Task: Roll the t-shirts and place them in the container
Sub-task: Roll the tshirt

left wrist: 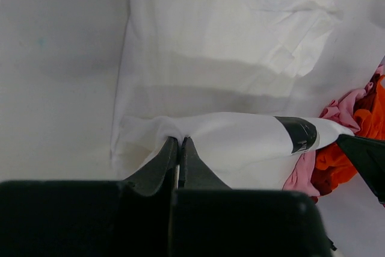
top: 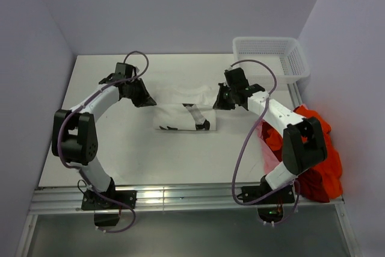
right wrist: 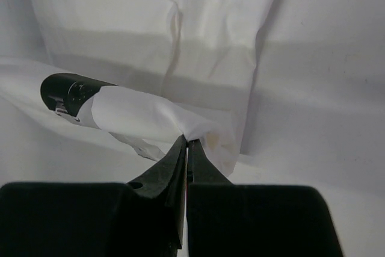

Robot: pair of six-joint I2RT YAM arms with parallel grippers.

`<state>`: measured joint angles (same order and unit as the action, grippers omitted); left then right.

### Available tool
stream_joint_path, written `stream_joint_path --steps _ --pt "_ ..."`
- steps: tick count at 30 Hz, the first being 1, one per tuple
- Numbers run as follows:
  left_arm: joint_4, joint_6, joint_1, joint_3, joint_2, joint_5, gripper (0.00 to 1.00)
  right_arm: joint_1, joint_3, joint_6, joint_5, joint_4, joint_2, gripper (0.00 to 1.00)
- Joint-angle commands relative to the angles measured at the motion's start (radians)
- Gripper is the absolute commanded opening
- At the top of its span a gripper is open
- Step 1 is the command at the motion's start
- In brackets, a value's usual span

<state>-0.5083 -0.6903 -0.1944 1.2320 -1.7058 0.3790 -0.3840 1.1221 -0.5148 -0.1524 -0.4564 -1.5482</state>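
Pale lilac walls close round a white worktop (top: 120, 148), and a white mesh basket (top: 264, 43) sits in its far right corner; we take that basket as our mark. Nearer the arm bases and to the left of the basket lies the white t-shirt (top: 183, 112), folded into a band with its black print showing. Straight on the near side of the basket, the orange-red t-shirts (top: 332, 164) lie in a heap at the worktop's edge.

We judge the job barely begun. One lifted fold of the white t-shirt curls over the flat cloth, no roll is finished, and the orange-red ones wait in their heap.

Both arms reach out with elbows bowed outward and wrists turned in toward each other. The left fingers (left wrist: 179, 144) are pressed together on the fold at the end farther from the basket. The right fingers (right wrist: 186, 144) pinch it likewise at the end nearer the basket.
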Motion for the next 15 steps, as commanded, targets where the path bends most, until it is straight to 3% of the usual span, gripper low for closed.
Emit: stream_joint_path --steps 1,8,15 --pt "-0.018 0.037 0.019 0.107 -0.079 0.011 0.00 0.040 0.080 0.024 -0.009 0.018 -0.058 0.00" --pt "-0.039 0.040 0.024 0.236 -0.232 -0.005 0.00 0.077 0.185 0.015 -0.022 0.024 -0.234 0.00" --pt "-0.003 0.029 0.024 0.219 -0.302 -0.031 0.00 0.089 0.194 0.001 -0.001 0.047 -0.352 0.00"
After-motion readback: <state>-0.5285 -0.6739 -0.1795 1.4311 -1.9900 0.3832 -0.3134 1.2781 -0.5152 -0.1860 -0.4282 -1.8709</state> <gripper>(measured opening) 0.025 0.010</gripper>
